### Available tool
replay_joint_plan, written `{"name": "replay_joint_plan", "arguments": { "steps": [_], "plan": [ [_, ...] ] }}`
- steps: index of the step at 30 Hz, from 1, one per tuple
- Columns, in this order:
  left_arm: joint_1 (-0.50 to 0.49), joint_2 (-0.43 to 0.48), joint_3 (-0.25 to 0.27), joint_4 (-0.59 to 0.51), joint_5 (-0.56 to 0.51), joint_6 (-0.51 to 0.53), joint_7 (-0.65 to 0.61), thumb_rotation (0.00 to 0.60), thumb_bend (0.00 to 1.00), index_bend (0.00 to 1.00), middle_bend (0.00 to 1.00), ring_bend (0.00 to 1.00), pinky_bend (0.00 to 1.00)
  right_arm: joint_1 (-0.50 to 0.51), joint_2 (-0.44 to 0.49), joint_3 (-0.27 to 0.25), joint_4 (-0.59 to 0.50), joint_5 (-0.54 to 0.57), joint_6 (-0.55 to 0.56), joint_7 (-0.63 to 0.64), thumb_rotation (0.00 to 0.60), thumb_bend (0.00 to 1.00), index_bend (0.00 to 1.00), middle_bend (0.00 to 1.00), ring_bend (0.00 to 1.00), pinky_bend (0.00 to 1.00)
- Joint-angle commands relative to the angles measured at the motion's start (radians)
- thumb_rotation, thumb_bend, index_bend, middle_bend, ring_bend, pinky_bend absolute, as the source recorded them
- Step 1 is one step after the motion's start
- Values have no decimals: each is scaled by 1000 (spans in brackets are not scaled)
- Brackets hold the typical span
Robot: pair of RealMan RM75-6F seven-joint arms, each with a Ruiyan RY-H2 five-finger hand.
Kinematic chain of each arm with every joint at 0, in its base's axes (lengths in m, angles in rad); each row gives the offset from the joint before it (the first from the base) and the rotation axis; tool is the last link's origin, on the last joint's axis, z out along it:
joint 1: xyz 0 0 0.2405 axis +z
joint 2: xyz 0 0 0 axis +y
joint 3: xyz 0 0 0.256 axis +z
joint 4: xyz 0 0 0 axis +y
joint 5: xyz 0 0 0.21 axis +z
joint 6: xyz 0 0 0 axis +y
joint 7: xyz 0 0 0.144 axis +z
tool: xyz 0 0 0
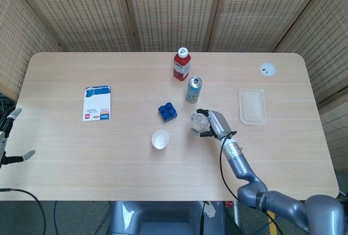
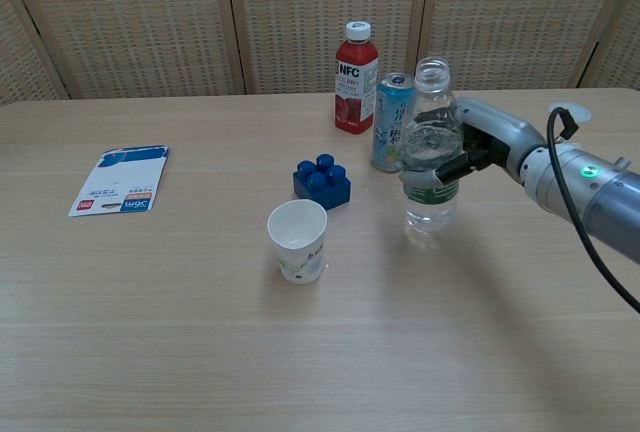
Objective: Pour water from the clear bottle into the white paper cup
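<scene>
Head view, bottle: the clear plastic water bottle (image 1: 199,121) stands upright near the counter's middle, uncapped, clamped in the right hand (image 1: 213,124).
Head view, cup: the white paper cup (image 1: 160,139) sits apart from the bottle, toward the left and near edges; bare counter (image 1: 98,159) lies between them.
Head view, left hand: (image 1: 6,137) at the left edge, fingers apart, farther off.
Chest view, long axis: bottle (image 2: 430,147) vertical, the grip around its middle.
Chest view, crowding: the blue toy brick (image 2: 322,180) and slim drinks can (image 2: 391,121) stand just beyond, toward the far edge.

A pale wooden table (image 1: 81,153) stands before woven wicker screens (image 1: 168,6) with wooden frames, evenly lit.
</scene>
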State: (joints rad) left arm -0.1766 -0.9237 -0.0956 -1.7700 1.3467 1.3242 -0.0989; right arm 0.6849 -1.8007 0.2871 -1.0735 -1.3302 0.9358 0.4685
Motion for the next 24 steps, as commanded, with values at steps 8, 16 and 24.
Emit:
{"name": "replay_joint_plan", "arguments": {
  "steps": [8,16,24],
  "plan": [
    [-1,0,1,0,-1,-3,1,600,71,0,0,0,0,6,-8,-5,20,15,-13,33,600,569,536,564,544,533],
    [-4,-3,2,-1,-6,-9,10,600,70,0,0,0,0,10,2,-18,34,30,-59,67,600,567,536,521,519,453],
    [-7,-6,1,-4,-12,-12,18,600,70,0,0,0,0,7,11,-41,51,2,-69,136,600,322,372,342,381,385]
  ]
}}
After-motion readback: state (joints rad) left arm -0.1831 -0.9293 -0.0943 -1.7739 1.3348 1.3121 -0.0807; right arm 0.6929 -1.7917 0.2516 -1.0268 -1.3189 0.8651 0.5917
